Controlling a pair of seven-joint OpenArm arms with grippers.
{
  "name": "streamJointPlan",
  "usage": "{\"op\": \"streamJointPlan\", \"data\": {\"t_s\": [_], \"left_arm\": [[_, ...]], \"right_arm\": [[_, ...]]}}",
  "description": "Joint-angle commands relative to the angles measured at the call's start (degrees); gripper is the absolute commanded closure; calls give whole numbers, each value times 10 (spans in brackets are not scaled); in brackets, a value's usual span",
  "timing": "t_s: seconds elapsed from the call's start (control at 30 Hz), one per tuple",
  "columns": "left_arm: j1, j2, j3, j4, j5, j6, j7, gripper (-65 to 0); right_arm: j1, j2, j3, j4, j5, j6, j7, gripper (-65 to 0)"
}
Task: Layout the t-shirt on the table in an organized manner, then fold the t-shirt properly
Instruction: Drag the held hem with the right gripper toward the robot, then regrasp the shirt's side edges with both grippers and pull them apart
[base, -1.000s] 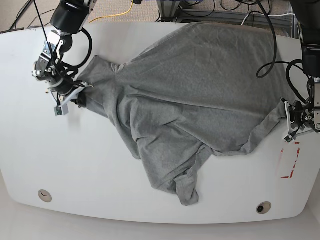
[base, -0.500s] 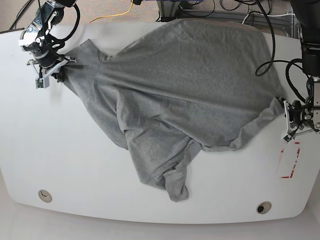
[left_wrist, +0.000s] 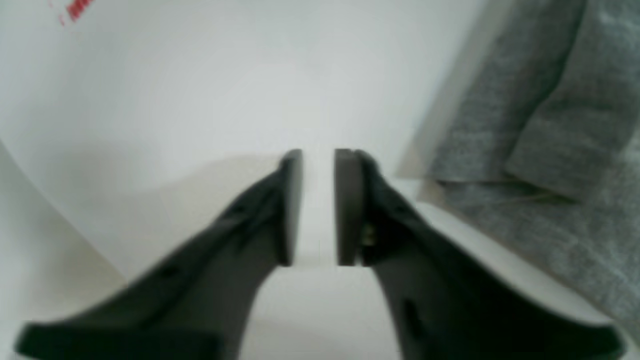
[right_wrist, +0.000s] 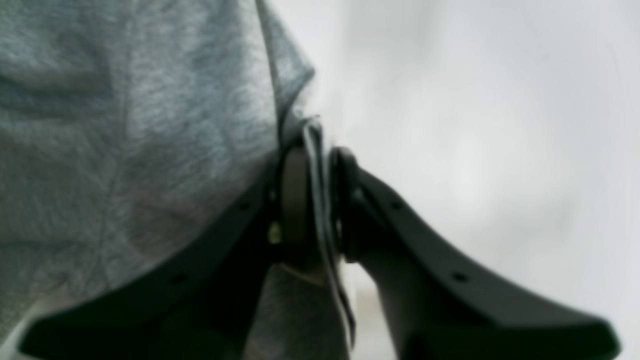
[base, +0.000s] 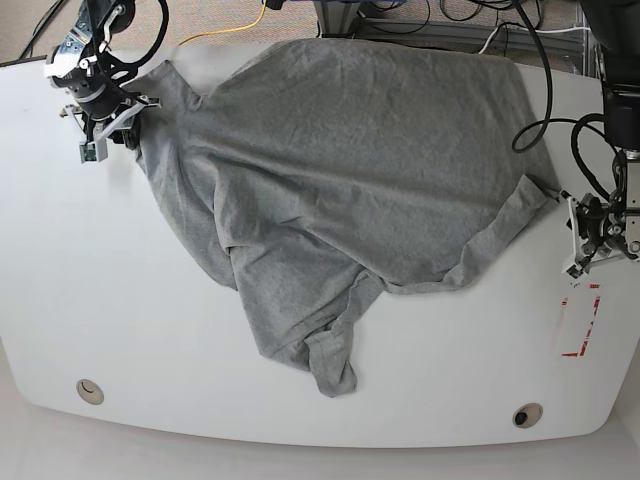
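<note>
Grey shirt lies spread but bunched toward 6 o'clock on the table: laying out is underway. Left gripper, at 3 o'clock, is parted and empty; right gripper, at 10 o'clock, pinches its edge. Next, probably smooth the lower folds.

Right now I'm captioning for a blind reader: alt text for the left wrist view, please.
The left gripper hangs open and empty over the white table. The grey t-shirt lies to the right, clear of the fingers.
</note>
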Motion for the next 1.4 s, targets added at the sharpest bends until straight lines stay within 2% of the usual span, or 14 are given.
{"op": "streamJointPlan", "data": {"t_s": [0.0,0.13,0.27,0.47,0.67,0.77,1.0,1.17,1.37], "left_arm": [[-17,-12,-10,10,-9,1,2,-239],[-16,-12,-41,10,-51,1,17,-357],[-13,-13,-70,28,-116,1,62,-374],[23,-17,-86,104,-240,1,125,-374],[119,-3,-182,175,-343,1,174,-374],[164,21,-227,201,-356,1,176,-374],[269,76,-307,217,-331,1,176,-374],[299,109,-334,219,-312,1,176,-374],[299,125,-336,216,-304,1,171,-374]], "right_arm": [[10,7,3,12,5,-1,12,-263],[17,0,5,12,0,-1,12,-400],[19,1,3,12,3,-1,12,-479],[36,-2,2,12,0,-1,12,-490],[56,0,-22,12,1,-1,12,-490],[68,4,-28,12,-1,-1,12,-490],[117,21,-45,22,0,-1,11,-490],[141,35,-61,21,-2,-1,11,-490],[160,40,-86,19,0,-1,3,-490]]}}
